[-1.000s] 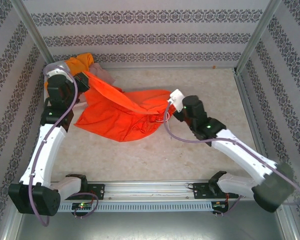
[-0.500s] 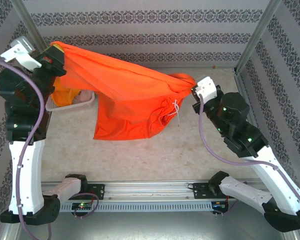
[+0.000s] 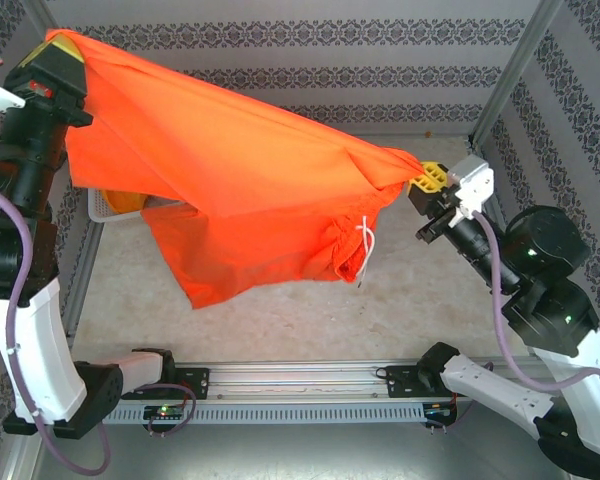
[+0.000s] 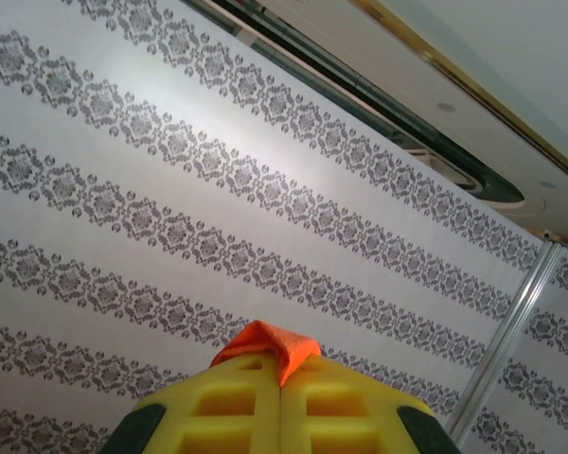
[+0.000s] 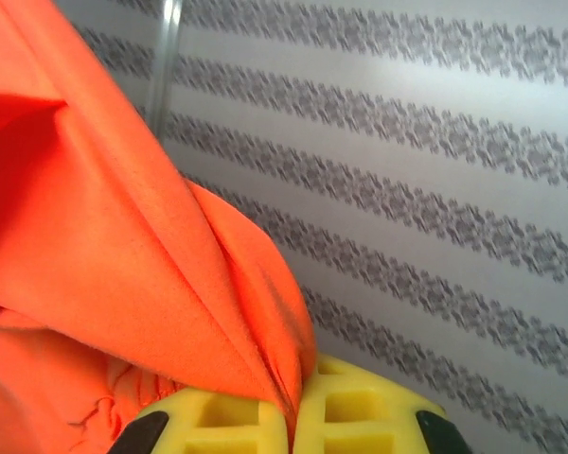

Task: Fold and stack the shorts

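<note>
Red-orange shorts (image 3: 240,190), one pair, hang spread in the air between two grippers, above the table (image 3: 310,320). We see the left gripper (image 3: 64,48) pinched tight on one corner, high at the far left. The right gripper (image 3: 427,178) is pinched on the opposite corner, lower at the right. The cloth hides most of one white mesh basket (image 3: 97,208); yellow-orange cloth (image 3: 125,200) inside it shows in part. We cannot tell whether the lower hem touches the table. One white drawstring (image 3: 366,248) dangles. Bare tabletop lies in front and to the right of the hanging shorts.
</note>
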